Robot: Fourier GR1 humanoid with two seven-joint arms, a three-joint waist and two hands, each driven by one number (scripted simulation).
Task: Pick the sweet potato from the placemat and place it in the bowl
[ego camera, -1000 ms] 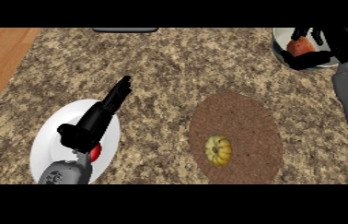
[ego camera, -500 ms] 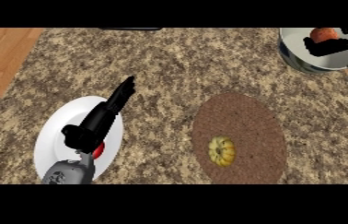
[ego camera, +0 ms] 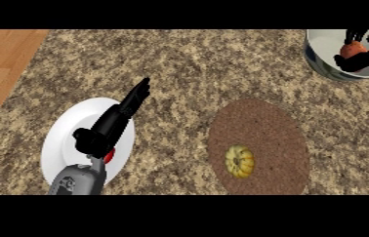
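One sweet potato (ego camera: 352,49), one bowl (ego camera: 324,60), one placemat (ego camera: 259,128).

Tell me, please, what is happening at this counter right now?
The robot's right hand is at the bowl in the far right corner, fingers curled round an orange sweet potato held over the bowl's inside. The left hand is stretched out with straight fingers above a white plate, holding nothing; something small and red shows beneath it. On the brown placemat a yellow ridged squash lies untouched.
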